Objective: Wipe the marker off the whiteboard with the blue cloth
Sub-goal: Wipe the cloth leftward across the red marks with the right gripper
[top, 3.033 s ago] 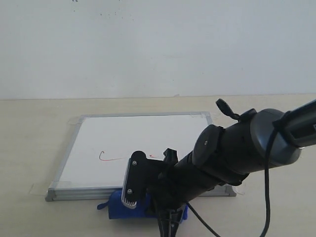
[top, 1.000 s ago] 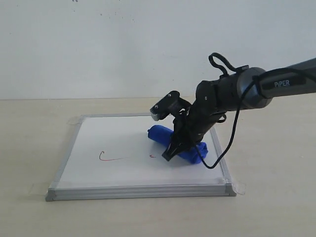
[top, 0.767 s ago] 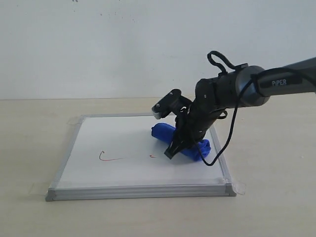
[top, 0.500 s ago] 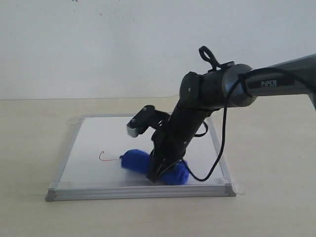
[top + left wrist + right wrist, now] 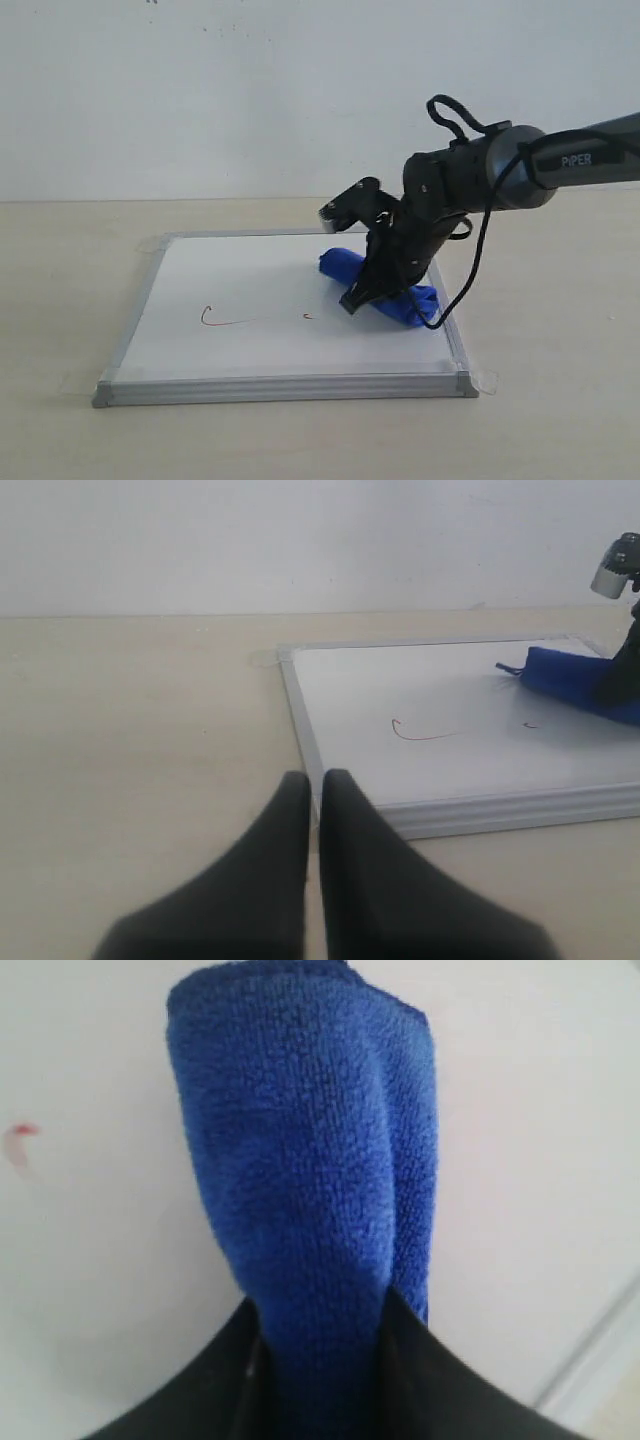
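Counter (image 5: 60, 300), pale beige, runs back to a plain white wall (image 5: 200, 90). Whiteboard (image 5: 240, 270) lies flat on the counter, its silver frame (image 5: 280, 385) held by clear tape tabs (image 5: 486, 380) at the corners. The right arm (image 5: 500, 175), black, reaches in from the right and angles down over the right half of the board, with a black cable (image 5: 470, 270) looping beside it.

The cloth (image 5: 410, 305), a blue rolled bundle, rests on the right part of the board. It runs from near the middle of the far side toward the right frame. The right end effector (image 5: 320, 1305) is clamped on it, a dark finger on each side of the roll, pressing it against the white surface.

The left end effector (image 5: 315, 780) sits well above the counter just off the board's near left corner. Its two fingers are together with only a thin slit between them, and it holds nothing.

The marker (image 5: 222, 320) is a thin red hook on the left middle of the board, well apart from the cloth. A tiny red dash (image 5: 307, 317) lies just left of the right end effector, not touching the cloth.
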Robot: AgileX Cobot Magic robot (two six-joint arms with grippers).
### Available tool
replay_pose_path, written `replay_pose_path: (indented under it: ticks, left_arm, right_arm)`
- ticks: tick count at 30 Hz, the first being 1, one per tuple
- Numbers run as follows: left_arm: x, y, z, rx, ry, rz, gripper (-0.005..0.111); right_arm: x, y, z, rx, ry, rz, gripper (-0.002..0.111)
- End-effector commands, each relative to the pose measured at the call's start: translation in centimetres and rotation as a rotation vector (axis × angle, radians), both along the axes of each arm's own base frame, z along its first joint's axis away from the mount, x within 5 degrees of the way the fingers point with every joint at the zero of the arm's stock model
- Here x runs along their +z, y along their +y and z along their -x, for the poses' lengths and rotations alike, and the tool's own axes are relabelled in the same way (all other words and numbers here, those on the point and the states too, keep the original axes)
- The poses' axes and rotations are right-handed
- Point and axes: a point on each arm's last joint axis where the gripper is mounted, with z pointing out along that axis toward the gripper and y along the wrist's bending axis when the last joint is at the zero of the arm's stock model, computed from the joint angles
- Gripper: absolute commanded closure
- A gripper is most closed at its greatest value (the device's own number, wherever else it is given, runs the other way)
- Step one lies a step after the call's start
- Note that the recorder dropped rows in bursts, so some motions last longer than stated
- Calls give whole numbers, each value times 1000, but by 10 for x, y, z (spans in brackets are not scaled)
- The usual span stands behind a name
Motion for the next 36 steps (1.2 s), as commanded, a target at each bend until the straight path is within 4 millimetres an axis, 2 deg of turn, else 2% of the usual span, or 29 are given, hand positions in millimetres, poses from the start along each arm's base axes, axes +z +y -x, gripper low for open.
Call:
replay_pose_path:
  ticks: [1, 7, 12, 15, 17, 20, 23, 30, 33, 36]
  left_arm:
    - [0, 0, 0, -4, -8, 4, 103]
    - [0, 0, 0, -4, -8, 4, 103]
    - [0, 0, 0, -4, -8, 4, 103]
    - [0, 0, 0, -4, -8, 4, 103]
    - [0, 0, 0, -4, -8, 4, 103]
    - [0, 0, 0, -4, -8, 4, 103]
    - [0, 0, 0, -4, -8, 4, 103]
    - [0, 0, 0, -4, -8, 4, 103]
    - [0, 0, 0, -4, -8, 4, 103]
    - [0, 0, 0, -4, -8, 4, 103]
  right_arm:
    - [-6, -10, -7, -90, -21, -15, 108]
    - [-11, 19, 21, 105, 137, -21, 108]
    - [-8, 42, 48, 281, 344, -175, 108]
    - [-4, 49, 57, 392, 391, -252, 108]
    - [-5, 47, 48, 365, 312, -234, 108]
    - [-11, 41, 26, 202, 131, -158, 108]
    - [-13, 33, 10, 131, -11, -61, 108]
    - [-2, 30, -20, -11, -147, 11, 108]
    - [-9, 39, -21, -22, -103, -9, 108]
    - [-19, 53, -8, 67, -14, -1, 108]
